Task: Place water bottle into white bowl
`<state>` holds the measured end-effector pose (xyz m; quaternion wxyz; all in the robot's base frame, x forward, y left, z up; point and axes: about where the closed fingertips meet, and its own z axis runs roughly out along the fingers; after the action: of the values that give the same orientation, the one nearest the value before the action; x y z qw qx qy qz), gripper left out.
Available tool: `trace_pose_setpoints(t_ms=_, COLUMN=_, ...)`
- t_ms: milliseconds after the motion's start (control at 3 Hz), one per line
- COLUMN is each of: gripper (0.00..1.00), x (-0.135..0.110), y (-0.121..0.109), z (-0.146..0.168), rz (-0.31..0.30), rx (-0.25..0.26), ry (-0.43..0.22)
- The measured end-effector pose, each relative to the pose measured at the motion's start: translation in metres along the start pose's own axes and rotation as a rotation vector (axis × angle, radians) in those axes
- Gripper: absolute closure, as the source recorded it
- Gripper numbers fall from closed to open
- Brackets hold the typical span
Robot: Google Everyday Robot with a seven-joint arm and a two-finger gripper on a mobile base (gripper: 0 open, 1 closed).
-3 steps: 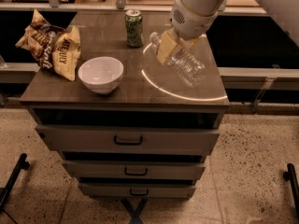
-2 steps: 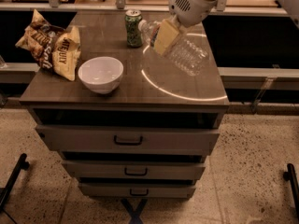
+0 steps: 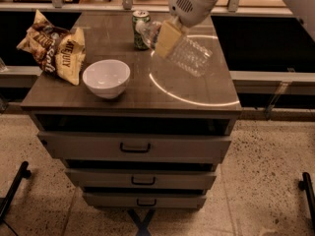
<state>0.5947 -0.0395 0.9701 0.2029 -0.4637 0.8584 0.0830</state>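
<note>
Now that the water bottle (image 3: pixel 194 58) has risen from where it lay nearer the right edge, the carry toward the bowl looks under way. At the left edge of the tabletop (image 3: pixel 113 38) lies a crumpled snack bag (image 3: pixel 54 50). Just right of it, near the front edge, the white bowl (image 3: pixel 106 77) stands upright and empty. A green soda can (image 3: pixel 141 28) stands toward the back edge, and the bottle hangs tilted beside it — cap end by the can, base toward the right edge. The gripper (image 3: pixel 167 41) is right of centre toward the back edge, fingers clenched on the bottle's upper body. What remains, I judge, is travel left and forward — then a release.
</note>
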Motion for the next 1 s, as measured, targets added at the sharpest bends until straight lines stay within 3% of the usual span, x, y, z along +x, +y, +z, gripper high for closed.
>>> trace_pose_setpoints(t_ms=333, gripper=1.00, x=-0.035, y=0.019, z=-0.004, rz=-0.232, rx=-0.009, ry=-0.027)
trace_pose_setpoints(t_ms=667, gripper=1.00, x=-0.059, y=0.046, z=0.018, rz=-0.518, rx=0.023, ry=0.113)
trace_pose_setpoints(t_ms=1000, gripper=1.00, x=-0.063, y=0.046, z=0.043, rz=-0.629, rx=0.098, ry=0.249)
